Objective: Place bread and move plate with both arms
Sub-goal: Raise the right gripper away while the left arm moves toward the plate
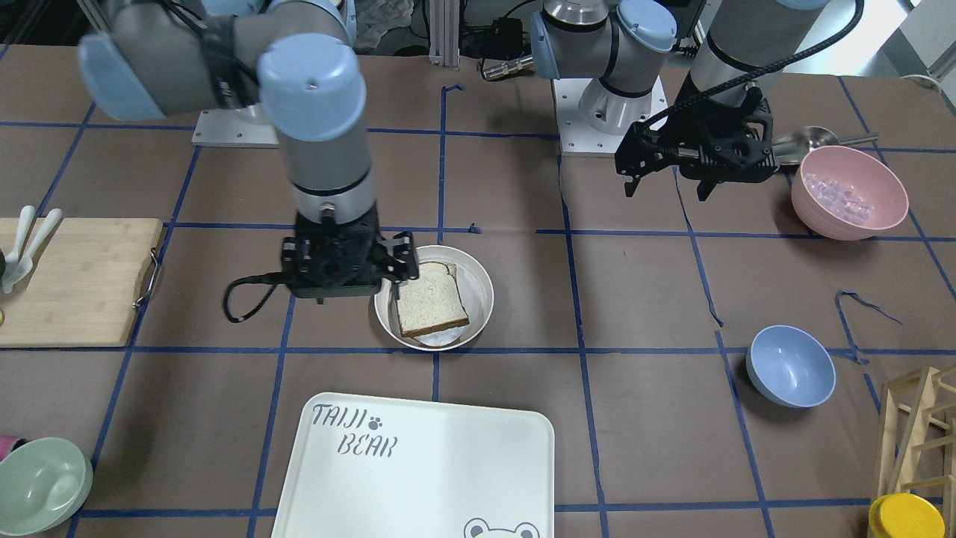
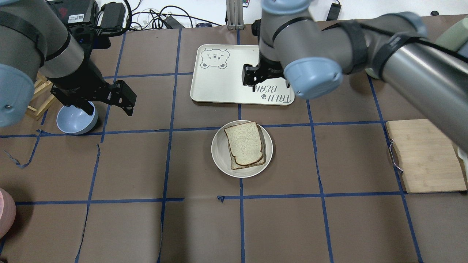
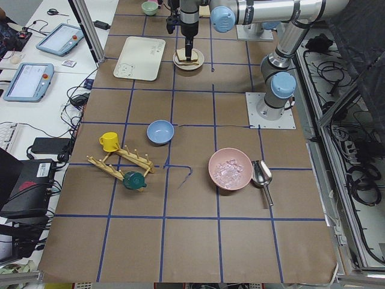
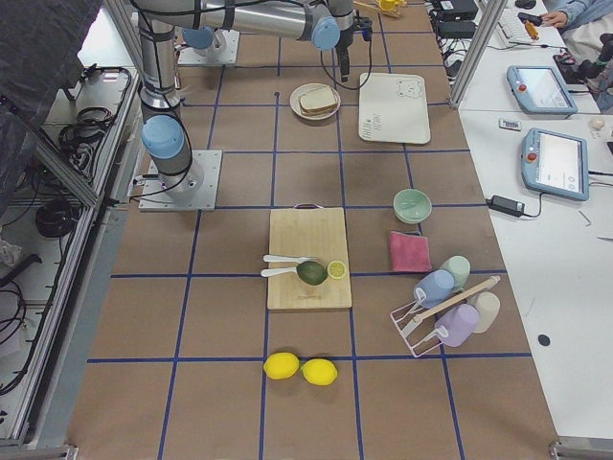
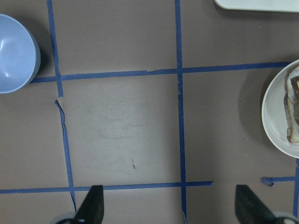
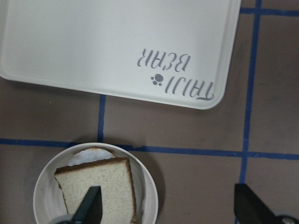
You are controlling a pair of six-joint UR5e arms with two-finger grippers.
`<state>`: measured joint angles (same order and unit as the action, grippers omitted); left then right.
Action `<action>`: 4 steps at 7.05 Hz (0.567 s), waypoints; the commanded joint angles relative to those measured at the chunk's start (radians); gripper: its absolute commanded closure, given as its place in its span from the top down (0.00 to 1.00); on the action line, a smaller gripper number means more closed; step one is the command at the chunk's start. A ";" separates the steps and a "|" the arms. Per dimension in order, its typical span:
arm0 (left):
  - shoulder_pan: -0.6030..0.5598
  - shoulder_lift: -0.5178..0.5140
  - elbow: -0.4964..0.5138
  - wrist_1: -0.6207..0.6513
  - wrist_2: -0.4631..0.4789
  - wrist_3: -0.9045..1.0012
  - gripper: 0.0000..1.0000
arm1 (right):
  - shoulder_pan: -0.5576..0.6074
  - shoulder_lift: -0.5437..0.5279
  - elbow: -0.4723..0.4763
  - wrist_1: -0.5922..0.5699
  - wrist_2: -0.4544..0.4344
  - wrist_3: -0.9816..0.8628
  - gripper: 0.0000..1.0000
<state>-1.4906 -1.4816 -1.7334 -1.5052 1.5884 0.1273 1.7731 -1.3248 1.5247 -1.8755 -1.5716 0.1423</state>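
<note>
The bread (image 2: 244, 143) sits on the plate (image 2: 219, 155), so placing looks done; left pincer (image 5: 170, 207) and right pincer (image 6: 170, 212) gape empty, next needing opposite rims.

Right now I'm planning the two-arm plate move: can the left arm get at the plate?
Probably yes. The left gripper hangs open by the blue bowl, and only taped table lies between it and the plate; the right gripper is over the plate's opposite edge.
</note>
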 commanded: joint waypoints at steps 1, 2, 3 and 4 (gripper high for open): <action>0.003 -0.020 -0.002 0.011 -0.013 0.000 1.00 | -0.124 -0.014 -0.234 0.320 0.016 -0.128 1.00; 0.007 -0.029 0.005 0.022 -0.018 -0.020 1.00 | -0.145 -0.037 -0.247 0.335 0.019 -0.154 1.00; 0.009 -0.014 0.014 0.022 -0.002 -0.015 1.00 | -0.152 -0.066 -0.247 0.328 0.030 -0.155 1.00; 0.009 -0.016 0.002 0.013 0.001 -0.009 1.00 | -0.164 -0.068 -0.248 0.314 0.028 -0.152 1.00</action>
<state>-1.4830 -1.4992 -1.7264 -1.4871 1.5828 0.1142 1.6258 -1.3791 1.2847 -1.5580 -1.5459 -0.0053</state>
